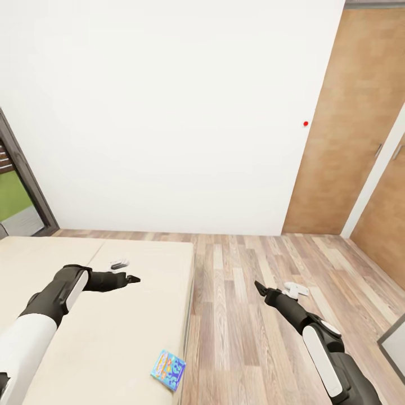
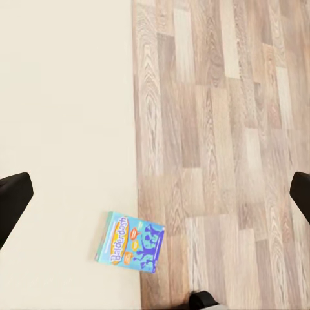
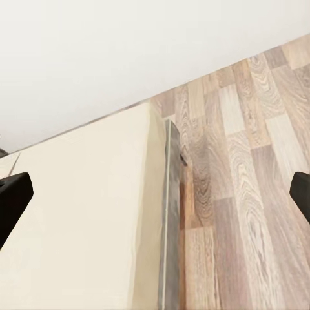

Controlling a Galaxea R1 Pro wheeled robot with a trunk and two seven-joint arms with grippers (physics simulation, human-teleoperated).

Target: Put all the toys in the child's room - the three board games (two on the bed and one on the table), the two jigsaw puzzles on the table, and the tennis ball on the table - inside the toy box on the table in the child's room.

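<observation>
Your left gripper [image 1: 134, 278] hangs empty above the bed [image 1: 112, 337], its jaws spread wide in its wrist view. Your right gripper [image 1: 258, 287] is just as wide open over the floor [image 1: 247, 315], beside the bed's edge. The small blue game [image 1: 168, 369] lies below and behind your left gripper, nearer the robot, at the mattress rim with one corner overhanging the floor.

Come down carelessly and you could nudge it off that rim; a flat box on a soft mattress may also sink away from the fingers.

Its cover seems to read "Balderdash", though the lettering is small and I am not certain.
</observation>
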